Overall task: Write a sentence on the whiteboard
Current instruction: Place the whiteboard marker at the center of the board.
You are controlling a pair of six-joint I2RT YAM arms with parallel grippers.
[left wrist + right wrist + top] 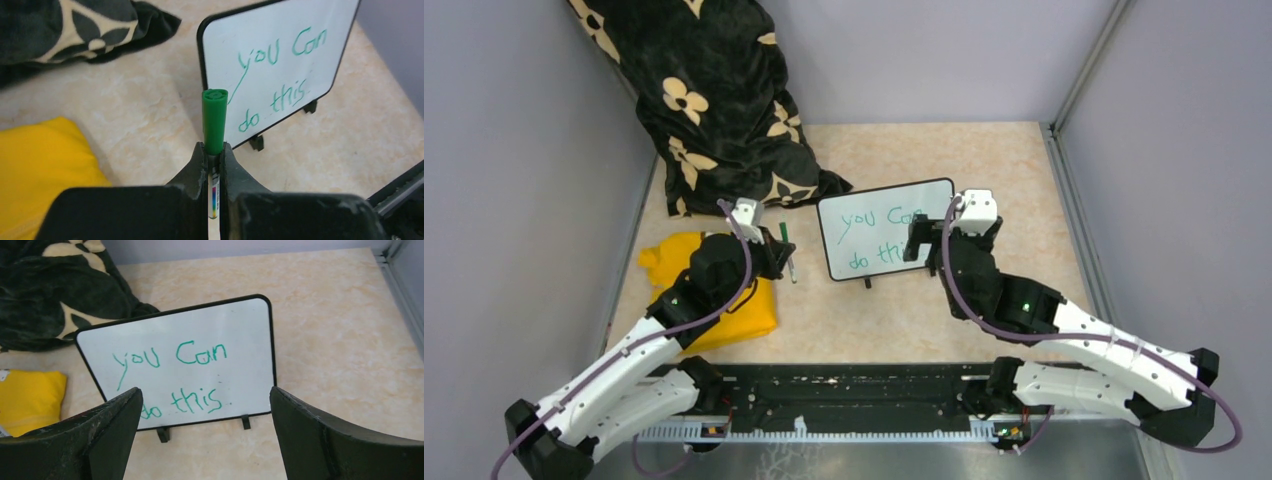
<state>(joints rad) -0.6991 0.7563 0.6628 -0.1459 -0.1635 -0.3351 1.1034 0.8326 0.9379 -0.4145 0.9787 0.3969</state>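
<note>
Left gripper [214, 150]: clamped on green marker [215, 120], green end pointing forward.
Yellow cloth [35, 165]: on counter [140, 125], left of that gripper.
Right gripper [204, 392]: jaws spread wide, touching nothing.
Whiteboard [240, 320]: upright on its feet, just ahead of right gripper.
Sentence [200, 354]: "you Can do this", green.
Floral cloth [714, 100]: beyond, far left.

plain grey walls [524, 150] close in a beige marbled tabletop [1004, 170] on three sides

Probably a robot lab, grey partition walls [504, 150], beige tabletop [1004, 170]
</note>
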